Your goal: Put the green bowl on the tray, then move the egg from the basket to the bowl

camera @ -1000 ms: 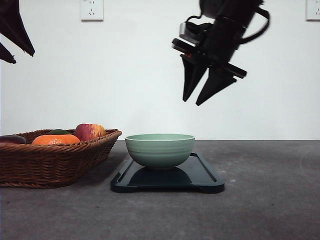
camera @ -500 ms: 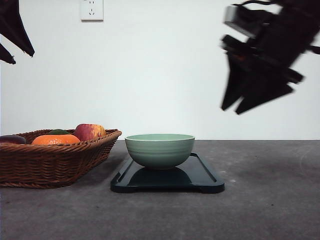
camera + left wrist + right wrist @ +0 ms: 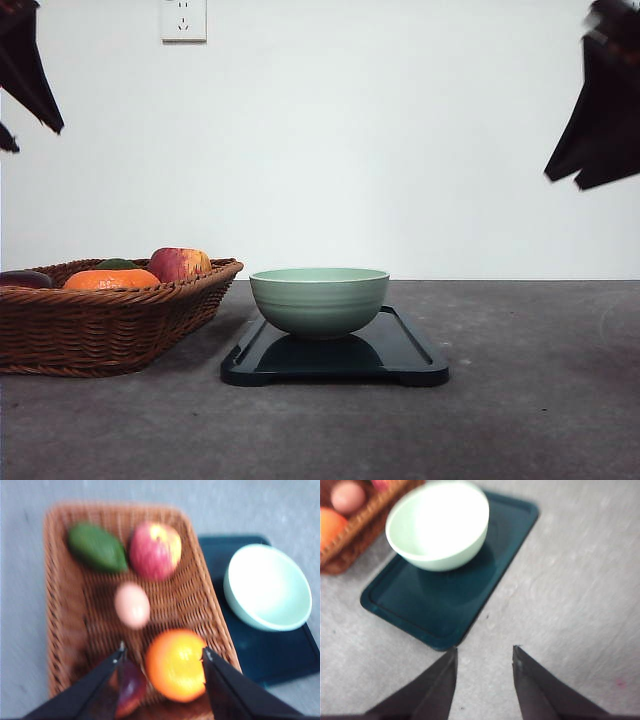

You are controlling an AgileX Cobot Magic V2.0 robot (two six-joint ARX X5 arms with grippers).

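The bowl sits on the tray — next comes the egg; the left claw, spread and empty, must drop into the basket.

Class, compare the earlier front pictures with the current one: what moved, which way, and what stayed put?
The right hand swung away from above the bowl toward the right edge of the front view, open and holding nothing. The left hand barely shifted at upper left. The bowl stayed on the tray, and the basket with its fruit did not move.
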